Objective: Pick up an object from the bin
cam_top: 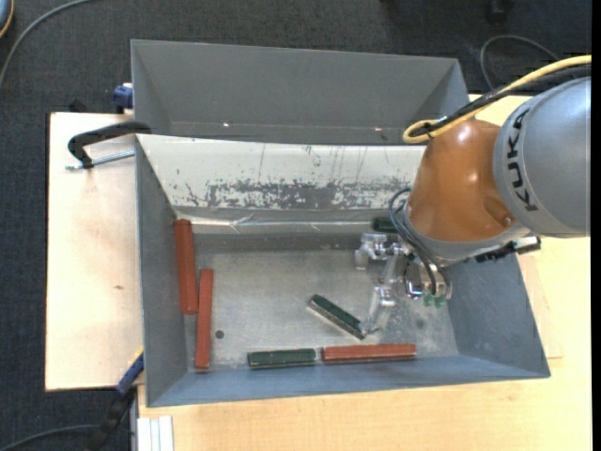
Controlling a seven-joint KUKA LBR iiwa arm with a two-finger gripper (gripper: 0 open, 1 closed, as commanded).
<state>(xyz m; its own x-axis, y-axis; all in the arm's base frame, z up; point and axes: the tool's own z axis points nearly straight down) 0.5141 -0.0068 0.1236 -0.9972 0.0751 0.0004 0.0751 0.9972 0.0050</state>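
Observation:
My gripper (399, 299) hangs low over the right part of the bin floor, open, with nothing between its fingers. One fingertip (381, 310) stands just above the right end of a dark green flat bar (336, 315), which lies slanted near the middle of the floor. Along the front wall, just below the gripper, lies a red bar (369, 352). A second dark green bar (282, 357) lies end to end with it on the left.
Two red bars lie along the left wall, one (186, 265) farther back and one (203, 318) nearer the front. The arm's orange cover hangs over the bin's right rear corner.

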